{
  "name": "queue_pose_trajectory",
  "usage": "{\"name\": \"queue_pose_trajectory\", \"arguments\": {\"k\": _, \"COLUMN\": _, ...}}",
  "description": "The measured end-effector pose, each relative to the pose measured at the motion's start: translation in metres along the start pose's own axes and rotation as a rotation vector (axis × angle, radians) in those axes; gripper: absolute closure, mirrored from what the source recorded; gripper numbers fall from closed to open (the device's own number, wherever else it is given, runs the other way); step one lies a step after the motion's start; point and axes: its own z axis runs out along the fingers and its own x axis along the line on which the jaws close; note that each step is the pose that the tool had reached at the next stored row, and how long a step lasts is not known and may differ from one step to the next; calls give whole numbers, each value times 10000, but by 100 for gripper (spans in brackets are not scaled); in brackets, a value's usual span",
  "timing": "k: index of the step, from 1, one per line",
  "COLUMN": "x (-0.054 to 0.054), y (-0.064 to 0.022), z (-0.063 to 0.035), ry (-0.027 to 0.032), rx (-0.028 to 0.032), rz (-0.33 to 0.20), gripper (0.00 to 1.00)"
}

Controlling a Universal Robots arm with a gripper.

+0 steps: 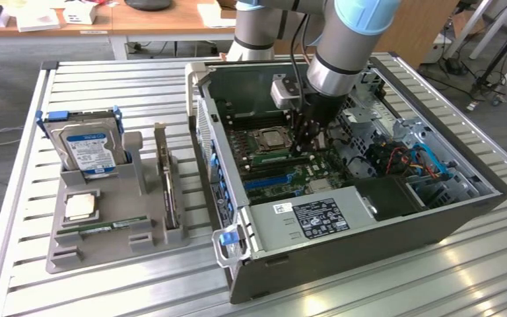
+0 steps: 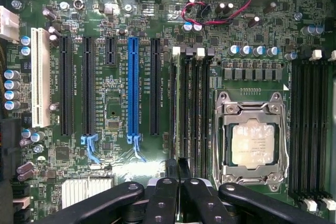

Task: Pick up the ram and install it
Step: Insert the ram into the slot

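Note:
My gripper (image 1: 311,146) is down inside the open computer case (image 1: 465,211), over the memory slots (image 2: 191,108) beside the silver processor (image 2: 253,139). In the wrist view its black fingers (image 2: 163,198) stand close together, shut on a thin board seen edge-on, the ram (image 2: 174,119). The ram runs along the slot line nearest the black expansion slots, up to a white latch (image 2: 176,51). I cannot tell whether it sits in the slot or just above it.
On the slatted table a grey tray (image 1: 68,257) holds a hard drive (image 1: 86,148), a square processor chip (image 1: 81,206), an upright expansion card (image 1: 162,178) and another green memory stick (image 1: 103,228). The power supply (image 1: 319,214) fills the case's near end. Cables (image 1: 425,162) lie on the exterior view's right.

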Motion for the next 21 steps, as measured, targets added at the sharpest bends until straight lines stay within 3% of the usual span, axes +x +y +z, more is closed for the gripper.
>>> {"name": "queue_pose_trajectory", "arguments": {"k": 4, "x": -3, "y": 0, "z": 3, "ry": 13, "rx": -1, "rz": 0, "gripper": 88}}
{"name": "queue_pose_trajectory", "arguments": {"k": 9, "x": -3, "y": 0, "z": 3, "ry": 95, "rx": -5, "rz": 1, "gripper": 88}}
{"name": "queue_pose_trajectory", "arguments": {"k": 21, "x": -12, "y": -2, "z": 13, "ry": 98, "rx": -5, "rz": -10, "gripper": 88}}
